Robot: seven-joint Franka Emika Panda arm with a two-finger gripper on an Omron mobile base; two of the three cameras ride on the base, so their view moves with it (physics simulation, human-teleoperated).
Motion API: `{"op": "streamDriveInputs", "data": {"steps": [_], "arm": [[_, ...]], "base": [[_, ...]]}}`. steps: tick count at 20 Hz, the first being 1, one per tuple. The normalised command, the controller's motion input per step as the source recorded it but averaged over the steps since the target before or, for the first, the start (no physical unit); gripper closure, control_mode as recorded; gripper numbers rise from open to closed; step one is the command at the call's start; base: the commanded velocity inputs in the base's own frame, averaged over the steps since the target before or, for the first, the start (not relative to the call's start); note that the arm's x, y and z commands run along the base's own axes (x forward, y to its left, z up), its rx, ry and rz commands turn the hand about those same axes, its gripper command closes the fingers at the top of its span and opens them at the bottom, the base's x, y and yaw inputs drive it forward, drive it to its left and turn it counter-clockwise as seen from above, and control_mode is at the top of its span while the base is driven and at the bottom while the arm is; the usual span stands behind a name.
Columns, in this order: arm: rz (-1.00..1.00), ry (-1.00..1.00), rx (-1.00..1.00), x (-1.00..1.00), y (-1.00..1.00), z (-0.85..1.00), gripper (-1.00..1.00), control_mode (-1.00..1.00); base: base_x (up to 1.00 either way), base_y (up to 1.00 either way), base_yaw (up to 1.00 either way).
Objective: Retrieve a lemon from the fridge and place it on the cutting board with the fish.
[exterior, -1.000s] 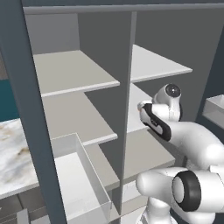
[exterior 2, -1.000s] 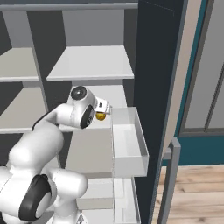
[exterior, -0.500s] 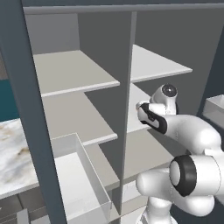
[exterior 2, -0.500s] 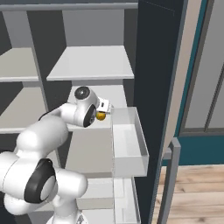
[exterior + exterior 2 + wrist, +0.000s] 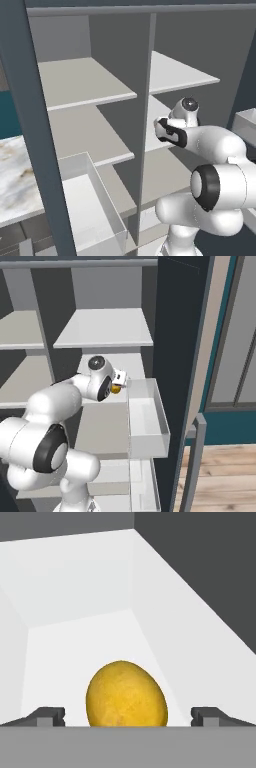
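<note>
The open fridge (image 5: 30, 150) takes up most of both base views: a dark slate-blue frame around pale grey shelves (image 5: 85, 82), split by a vertical divider down the middle, with clear bins on the open doors at the lower left of the left base view (image 5: 95, 210) and at the centre right of the right base view (image 5: 147, 421). A marbled table (image 5: 15, 175) edge shows at the far left of the left base view, and at the right of the right base view there is wooden flooring (image 5: 225, 471) below a teal wall. No writing or label can be read anywhere. The lemon (image 5: 126, 694) lies on a white shelf floor (image 5: 75, 647) in the right-hand compartment, low and central in the hand view, its long axis running from lower right to upper left toward the back wall. In the right base view it shows as a small yellow spot (image 5: 116, 389) just beside the hand, near the door bin. The end effector (image 5: 127, 714) has its fingers spread fully wide on either side of the lemon, gripping nothing; the fingertips (image 5: 47, 714) stand apart from the fruit.
</note>
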Motion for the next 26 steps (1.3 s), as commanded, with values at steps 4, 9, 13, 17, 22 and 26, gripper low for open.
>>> {"op": "streamDriveInputs", "data": {"steps": [4, 9, 13, 17, 22, 26], "arm": [[0.00, 0.02, 0.00, 0.15, 0.00, -0.20, -1.00, -1.00], [0.00, 0.01, 0.00, 0.16, 0.00, -0.21, -1.00, -1.00], [0.00, 0.01, 0.00, 0.06, 0.00, -0.03, -1.00, -1.00], [0.00, 0.03, 0.00, 0.00, 0.00, -0.02, -1.00, -1.00], [0.00, 0.04, 0.00, 0.00, 0.00, -0.04, 1.00, -1.00], [0.00, 0.00, 0.00, 0.00, 0.02, 0.00, 1.00, -1.00]], "base": [[0.00, 0.00, 0.00], [0.00, 0.00, 0.00], [0.00, 0.00, 0.00], [0.00, 0.00, 0.00], [0.00, 0.00, 0.00], [0.00, 0.00, 0.00]]}}
